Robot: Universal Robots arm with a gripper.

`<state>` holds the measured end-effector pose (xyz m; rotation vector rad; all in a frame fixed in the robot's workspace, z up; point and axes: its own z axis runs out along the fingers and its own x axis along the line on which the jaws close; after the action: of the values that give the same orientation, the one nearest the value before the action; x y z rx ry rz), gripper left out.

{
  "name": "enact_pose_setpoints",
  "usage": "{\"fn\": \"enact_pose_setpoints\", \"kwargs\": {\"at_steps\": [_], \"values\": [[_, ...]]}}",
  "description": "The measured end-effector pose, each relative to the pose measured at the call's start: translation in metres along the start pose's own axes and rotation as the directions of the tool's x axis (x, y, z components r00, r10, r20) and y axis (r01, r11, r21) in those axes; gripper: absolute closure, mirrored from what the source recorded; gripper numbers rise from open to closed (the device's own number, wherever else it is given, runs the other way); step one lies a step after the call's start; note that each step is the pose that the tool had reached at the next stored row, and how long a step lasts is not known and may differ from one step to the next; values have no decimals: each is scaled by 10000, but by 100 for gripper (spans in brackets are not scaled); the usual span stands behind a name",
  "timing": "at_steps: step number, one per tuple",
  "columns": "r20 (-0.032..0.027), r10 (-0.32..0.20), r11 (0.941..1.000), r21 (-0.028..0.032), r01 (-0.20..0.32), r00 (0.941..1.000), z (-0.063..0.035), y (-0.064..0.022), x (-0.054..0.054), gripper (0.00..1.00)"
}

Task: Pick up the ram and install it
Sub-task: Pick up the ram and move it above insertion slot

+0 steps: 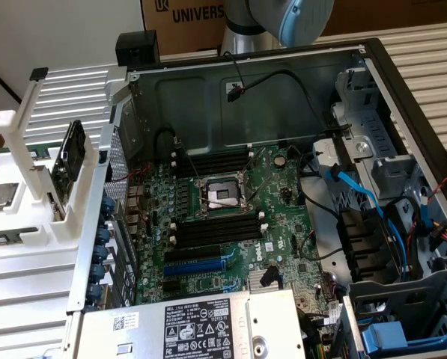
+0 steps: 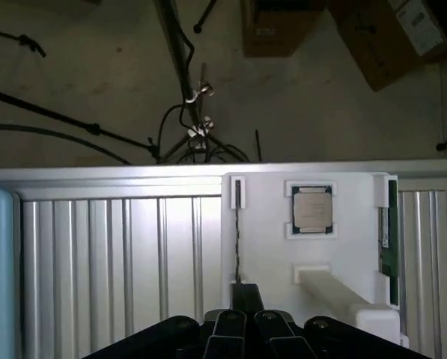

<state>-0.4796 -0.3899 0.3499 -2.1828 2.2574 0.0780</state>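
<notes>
The ram (image 1: pixel 73 152) is a dark stick standing on edge in a slot of the white holder (image 1: pixel 36 217), at the exterior view's left beside the open computer case. From the wrist view it reads as a thin dark line (image 2: pixel 237 232) in the holder's slot (image 2: pixel 264 254). My gripper (image 2: pixel 242 333) is shut, holds nothing, and sits in line with that stick, apart from it. Black memory slots (image 1: pixel 216 228) with white end clips lie on the motherboard (image 1: pixel 208 254), beside the processor socket (image 1: pixel 222 196). The arm's elbow (image 1: pixel 290 16) shows behind the case.
A processor chip (image 2: pixel 313 209) rests in the holder next to the ram, and a green board (image 2: pixel 385 232) stands at the holder's far side. Cables (image 1: pixel 343 187), blue drive bays (image 1: pixel 403 329) and the power supply (image 1: pixel 201 325) crowd the case. Ribbed metal table (image 2: pixel 118 254) surrounds the holder.
</notes>
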Motion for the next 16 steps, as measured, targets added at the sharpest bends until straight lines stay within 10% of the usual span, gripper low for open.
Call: {"fn": "enact_pose_setpoints", "kwargs": {"at_steps": [4, 8, 16], "values": [[-27, -141, 9999, 21, 141, 9999, 98, -94, 1, 90], [-23, -149, 9998, 165, 149, 9999, 161, -164, 2, 90], [-25, -170, 9997, 165, 170, 9999, 342, -182, 8, 90]]}}
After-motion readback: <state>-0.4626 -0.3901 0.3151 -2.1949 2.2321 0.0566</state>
